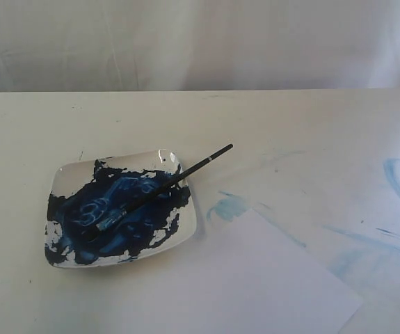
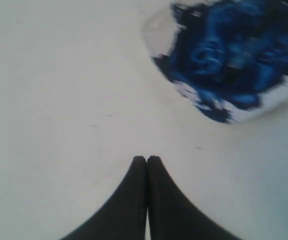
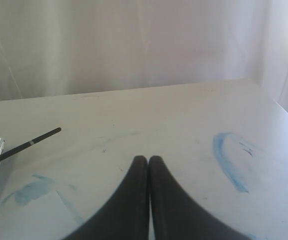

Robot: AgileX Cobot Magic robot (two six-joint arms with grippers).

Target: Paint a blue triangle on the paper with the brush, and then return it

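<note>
- The long thin black-handled paintbrush (image 1: 163,188) lies tilted across the square white dish smeared with dark blue paint (image 1: 66,171). Its bristles sit in the paint and its handle end overhangs the rim above the cream tabletop (image 1: 186,118).
- I judge the brush light, stiff and narrow. Wet paint likely makes the lower handle slippery, so I take hold on the bare overhanging section.
- The plain white rectangular paper sheet (image 1: 269,278) lies just beside the dish, unpainted. Being thin, it may slide under brush pressure.
- Left gripper (image 2: 147,159): tips pressed together, holding nothing.
- Right gripper (image 3: 148,158): likewise closed and empty.
- I read no brand, label or writing. A pale band on the handle may be a marking, but the view is too coarse to tell.
</note>
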